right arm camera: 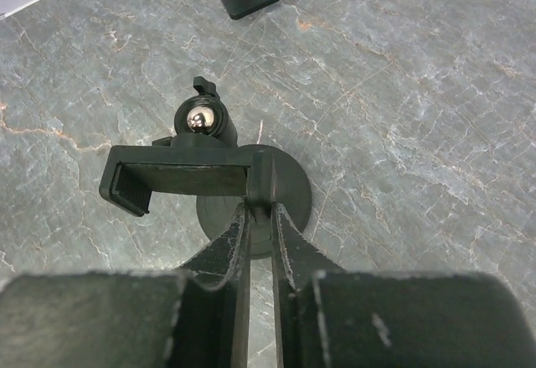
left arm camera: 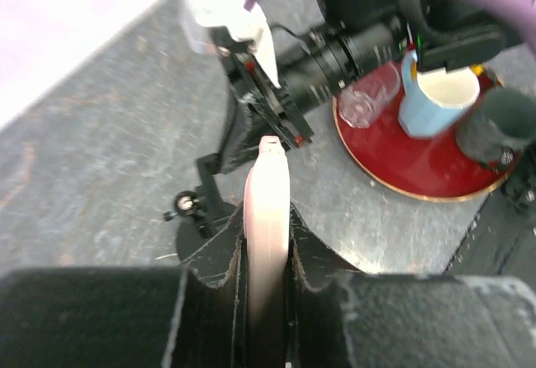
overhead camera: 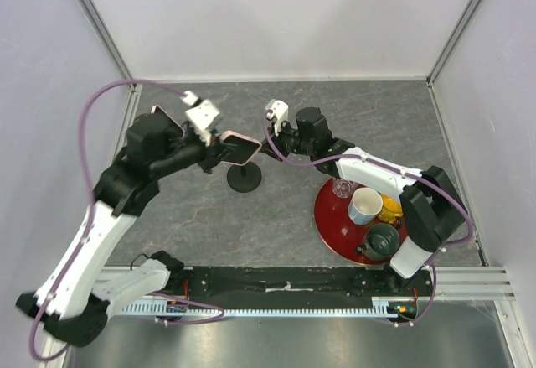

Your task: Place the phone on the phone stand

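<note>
left gripper (left arm camera: pixel 266 246): jaws clenched on pink phone (left arm camera: pixel 268 185), held edge-up, off the stand | phone stand (right arm camera: pixel 180 178): disc base on grey surface (overhead camera: pixel 184 225), just beside phone; cradle end pinched in right gripper (right arm camera: pixel 258 213) jaws | red plate (overhead camera: pixel 331 224): clear glass (overhead camera: pixel 342 189), blue mug (overhead camera: pixel 365 205), yellow item (overhead camera: pixel 390 209), dark mug (overhead camera: pixel 381 241)

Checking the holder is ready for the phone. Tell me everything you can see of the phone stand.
The phone stand is matte black, plastic by the look: a round disc base flat on the grey marbled table, a shiny metal ball joint with a small knob, and a wide cradle bar with a hooked end, empty. The right gripper has its fingers shut on the cradle's other end. The phone is apart from it.
</note>
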